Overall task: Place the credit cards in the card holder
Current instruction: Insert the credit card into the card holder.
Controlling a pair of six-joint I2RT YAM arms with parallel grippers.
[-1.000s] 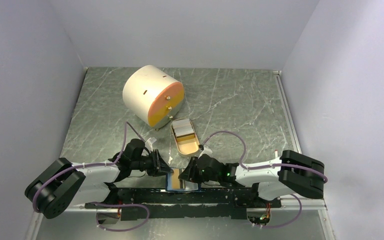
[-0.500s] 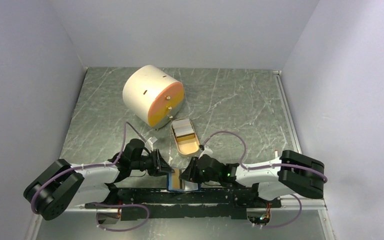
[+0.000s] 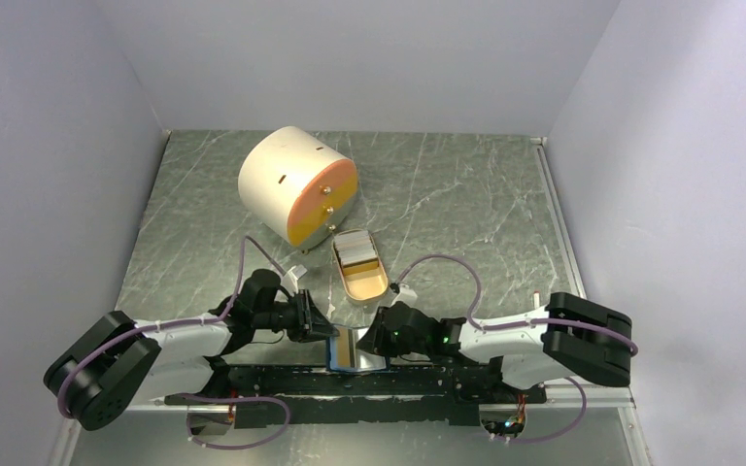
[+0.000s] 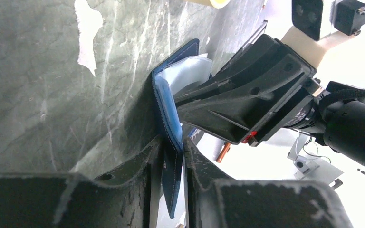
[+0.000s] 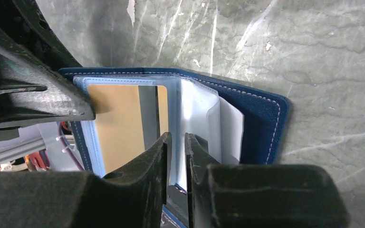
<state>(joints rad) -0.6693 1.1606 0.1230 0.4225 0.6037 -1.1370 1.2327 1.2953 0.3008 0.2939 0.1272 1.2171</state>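
The card holder [image 3: 355, 350], dark blue with a tan pocket and clear sleeves, stands open at the table's near edge between both grippers. My left gripper [image 3: 323, 328] is shut on its left cover; in the left wrist view the blue cover [image 4: 170, 102] runs down between the fingertips of that gripper [image 4: 173, 143]. My right gripper [image 5: 176, 138] has its jaws drawn in on a clear sleeve [image 5: 197, 111] in the middle of the holder [image 5: 261, 111]. A white leaf [image 5: 231, 129] sits tucked in the right pocket. The credit cards [image 3: 354, 249], a whitish-grey stack, lie in the tan dish [image 3: 367, 284] farther back.
A big cream cylinder with an orange face [image 3: 294, 183] lies behind the dish. A small white scrap [image 3: 296, 276] rests on the marbled table beside the left arm. A black rail [image 3: 350, 384] runs along the near edge under the holder. Grey walls enclose three sides.
My right gripper's jaws have narrowed onto the clear sleeve, and that arm has shifted slightly to the right. The left gripper keeps its hold on the cover.
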